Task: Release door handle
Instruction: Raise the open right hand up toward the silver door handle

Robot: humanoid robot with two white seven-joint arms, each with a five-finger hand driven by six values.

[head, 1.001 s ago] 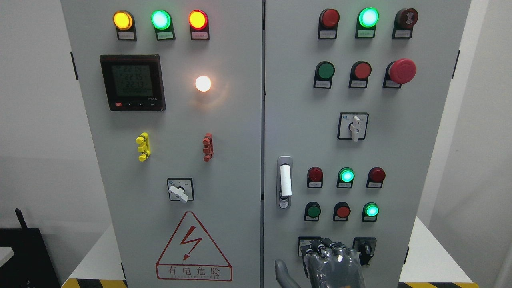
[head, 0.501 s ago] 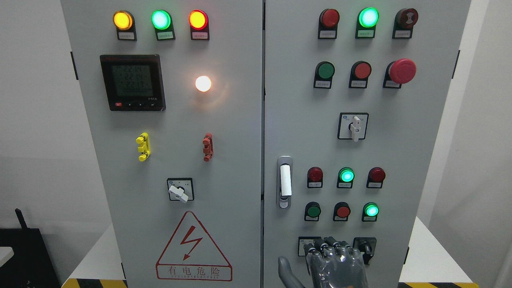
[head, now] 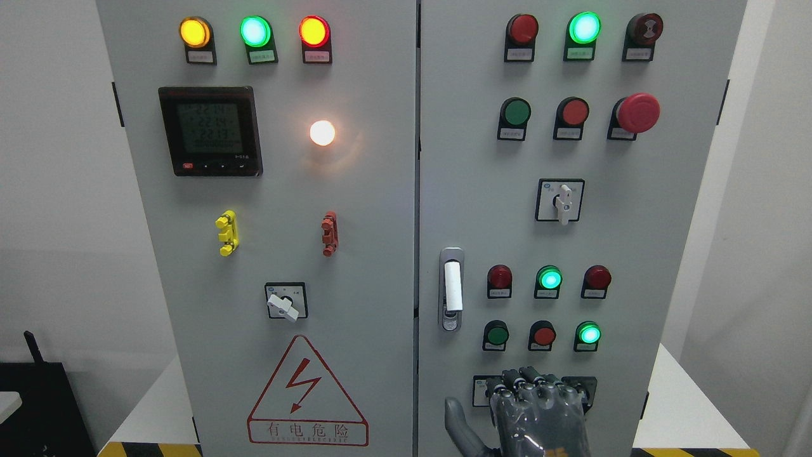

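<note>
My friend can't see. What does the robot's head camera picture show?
A robot hand hangs low in front of a grey electrical cabinet, below the white door handle and not touching it. The doors carry coloured lights, buttons and switches.

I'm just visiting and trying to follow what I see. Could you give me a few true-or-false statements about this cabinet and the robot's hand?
1. The right hand grips the door handle. False: it is lower down, apart from the handle.
2. The red mushroom button sits on the right door. True.
3. The warning triangle is on the right door. False: it is on the left door.
4. A green lamp glows between two others on the left door. True.
</note>
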